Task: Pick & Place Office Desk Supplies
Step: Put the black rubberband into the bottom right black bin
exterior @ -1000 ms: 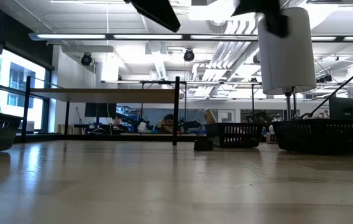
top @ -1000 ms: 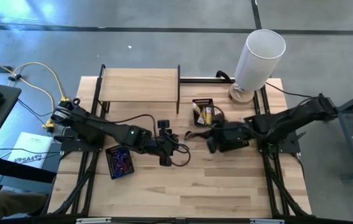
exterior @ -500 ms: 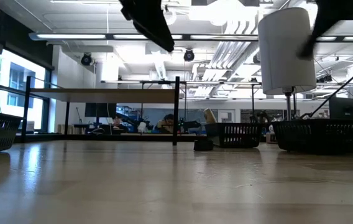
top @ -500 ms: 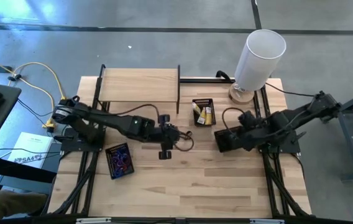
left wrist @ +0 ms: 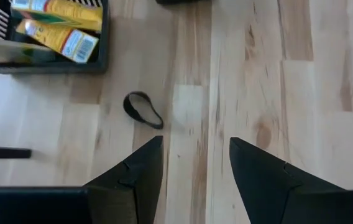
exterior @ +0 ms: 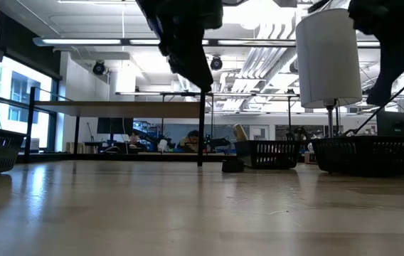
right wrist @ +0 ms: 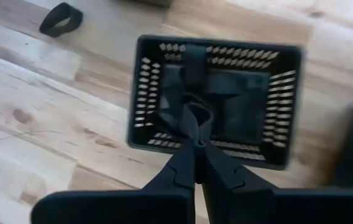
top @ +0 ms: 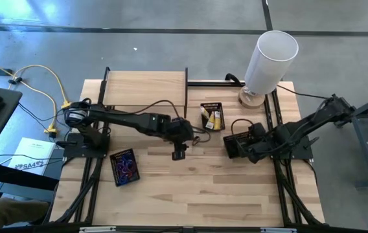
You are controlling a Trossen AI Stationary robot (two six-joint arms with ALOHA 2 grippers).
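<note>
While the left hand (top: 179, 154) hangs over the middle of the bench (top: 190, 194) in the high view, the right hand (top: 239, 146) is over a black tray (top: 230, 150) on the right side. From the low view, I cannot tell much about either hand. Through the left wrist view, the fingers (left wrist: 140, 167) are spread apart and hold nothing, and a small black loop (left wrist: 143, 110) lies flat just ahead of them, a bit to one side, near a tray of yellow packets (left wrist: 58, 38). Through the right wrist view, the right hand is pinched tight on a black loop (right wrist: 186, 121) above its tray.

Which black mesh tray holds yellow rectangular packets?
The middle black mesh tray, by the wooden shelf; the left tray holds coloured loops, the right tray nothing yellow.
</note>
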